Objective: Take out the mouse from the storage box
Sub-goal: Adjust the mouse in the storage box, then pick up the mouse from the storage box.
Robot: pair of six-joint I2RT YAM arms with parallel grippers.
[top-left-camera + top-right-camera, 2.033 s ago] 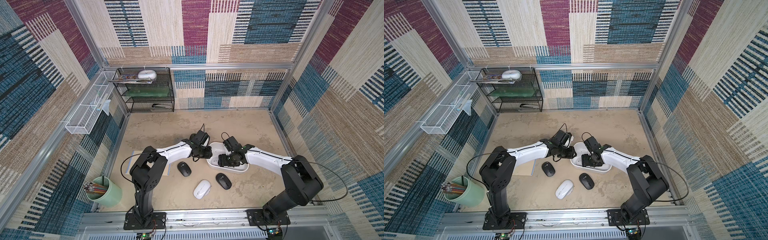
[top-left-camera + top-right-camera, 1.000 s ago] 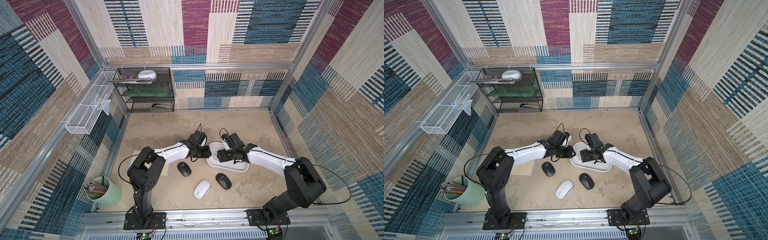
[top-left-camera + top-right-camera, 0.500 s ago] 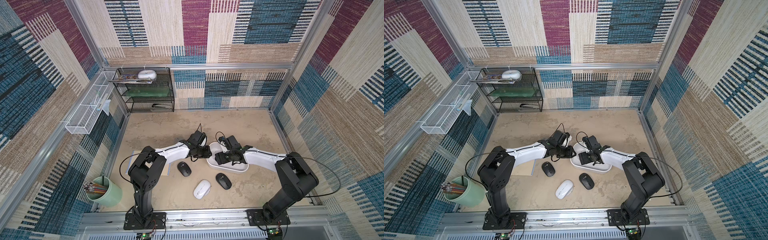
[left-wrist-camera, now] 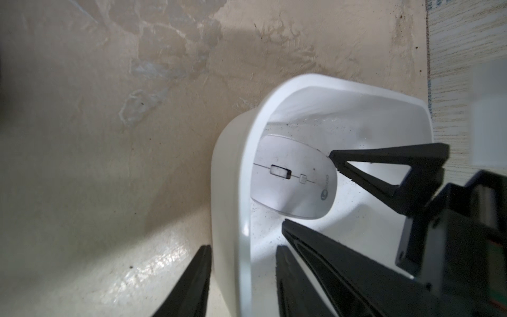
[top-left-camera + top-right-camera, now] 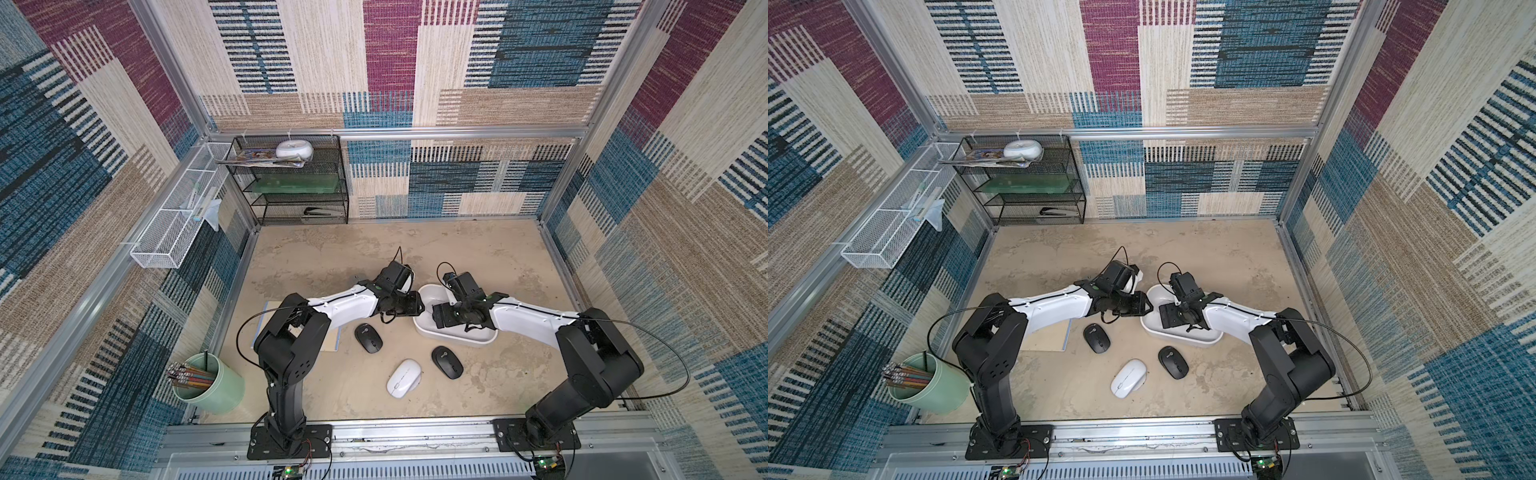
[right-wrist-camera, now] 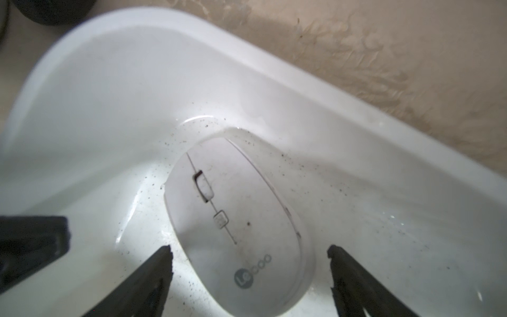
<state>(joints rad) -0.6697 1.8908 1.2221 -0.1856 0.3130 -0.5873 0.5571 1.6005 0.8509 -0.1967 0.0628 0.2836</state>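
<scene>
Jaws of the right gripper (image 6: 249, 252) stand wide and released, one on each side of the rear half of the mouse (image 6: 233, 219), with a gap to either flank; nothing is held. The mouse lies flat, buttons up, on the floor of the box (image 6: 301, 93), its nose close to the curved left end wall.

By my reading the step in hand is the grasp. To do it well, I would slide the gripper a little further along the body so the pads meet the flanks nearer the middle, and lower them almost to the floor. A pinch on the rounded tail would likely squirt the smooth shell forward. Close evenly, then lift straight up until the mouse clears the rim before carrying it over the bench (image 5: 498, 257).

The left gripper (image 4: 241, 248) straddles the box's left end wall, one finger outside and one inside. It does not pinch the wall but merely brackets it. A firm hold there would stop the light box riding up with the lift.

In both top views the right arm reaches from its near-right base, elbow high, forearm running left over the box, wrist tipped down. The left arm mirrors it from near left, its wrist at the box's left end.
</scene>
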